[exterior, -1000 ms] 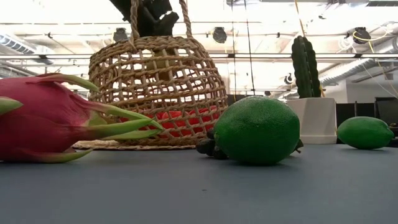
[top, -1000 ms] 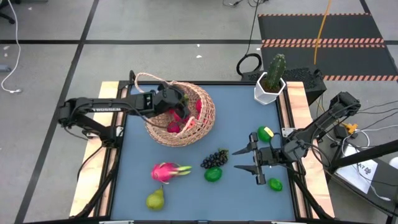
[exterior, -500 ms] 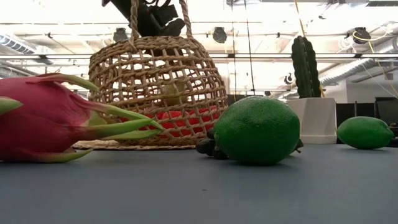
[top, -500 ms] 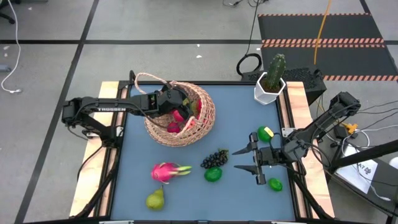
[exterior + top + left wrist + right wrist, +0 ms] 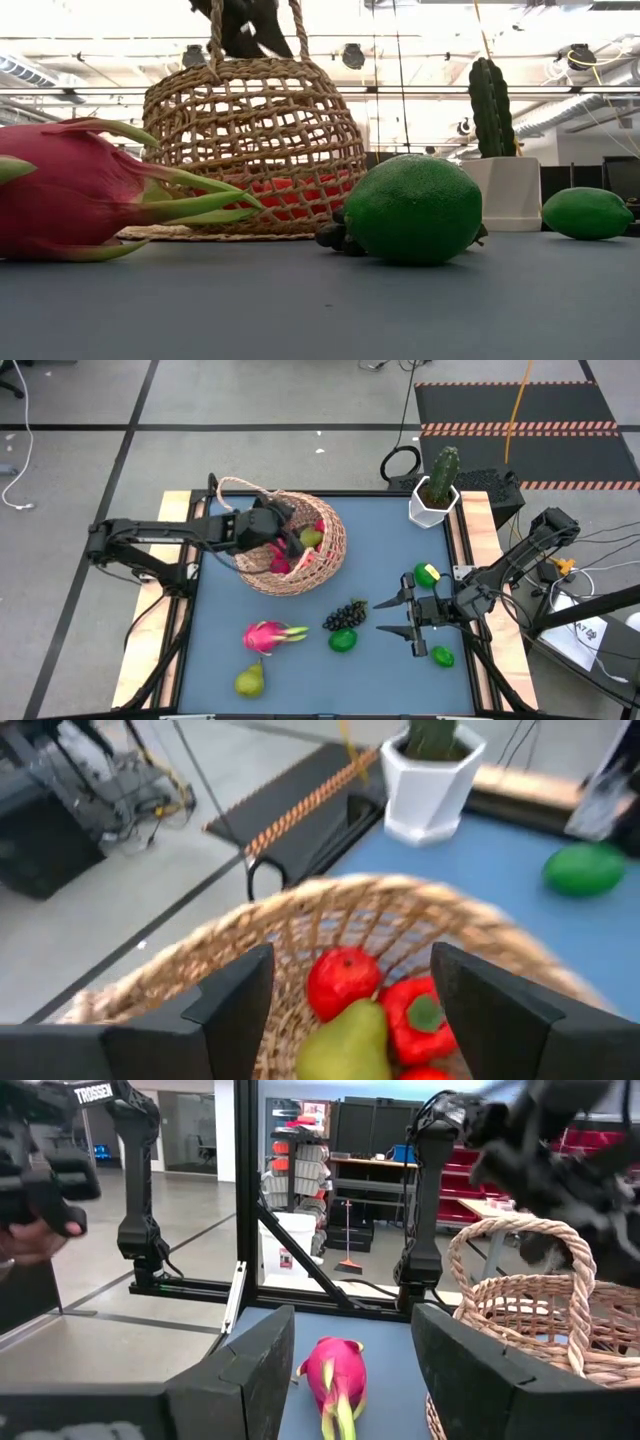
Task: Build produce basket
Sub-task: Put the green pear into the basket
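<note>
The left gripper (image 5: 290, 528) is held open and empty above the basket (image 5: 330, 555), so a pear (image 5: 345, 1042) probably just released lies inside beside red fruit (image 5: 340, 982). The right gripper (image 5: 392, 616) is parked open near the table's right edge, beside a lime (image 5: 442, 656). Left on the table for collection are a dragon fruit (image 5: 268, 635), grapes (image 5: 345, 614), another pear (image 5: 250, 680) and more limes.

hidden: fruit under pear (image 5: 345, 1042) | cut off: dragon fruit (image 5: 70, 190)
</note>
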Motion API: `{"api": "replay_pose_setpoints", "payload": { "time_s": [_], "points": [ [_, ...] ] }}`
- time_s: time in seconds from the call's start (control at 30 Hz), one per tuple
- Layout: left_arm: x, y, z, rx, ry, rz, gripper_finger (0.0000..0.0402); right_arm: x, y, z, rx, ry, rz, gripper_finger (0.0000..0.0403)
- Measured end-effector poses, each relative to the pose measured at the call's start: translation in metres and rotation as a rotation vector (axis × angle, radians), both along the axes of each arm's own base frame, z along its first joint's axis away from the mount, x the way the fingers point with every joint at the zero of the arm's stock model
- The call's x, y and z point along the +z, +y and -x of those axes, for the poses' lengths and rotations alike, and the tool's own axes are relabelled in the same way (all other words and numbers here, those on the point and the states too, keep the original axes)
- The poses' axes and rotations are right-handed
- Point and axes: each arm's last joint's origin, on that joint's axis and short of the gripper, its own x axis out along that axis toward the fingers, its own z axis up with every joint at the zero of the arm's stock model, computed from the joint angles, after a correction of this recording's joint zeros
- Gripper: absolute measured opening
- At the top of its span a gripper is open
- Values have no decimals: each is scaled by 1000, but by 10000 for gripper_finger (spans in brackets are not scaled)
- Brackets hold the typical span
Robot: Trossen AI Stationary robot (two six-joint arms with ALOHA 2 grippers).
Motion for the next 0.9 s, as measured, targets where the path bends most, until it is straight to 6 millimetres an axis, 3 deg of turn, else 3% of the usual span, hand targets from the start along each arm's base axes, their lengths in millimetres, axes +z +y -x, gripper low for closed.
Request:
{"api": "replay_pose_setpoints", "payload": {
  "time_s": [0.43,0.9],
  "points": [
    [48,-66,52,-226,-170,-25,220,0,0,0,0,2,1,196],
    [43,-152,87,-434,-153,-11,209,-1,0,0,0,6,4,196]
  ]
}}
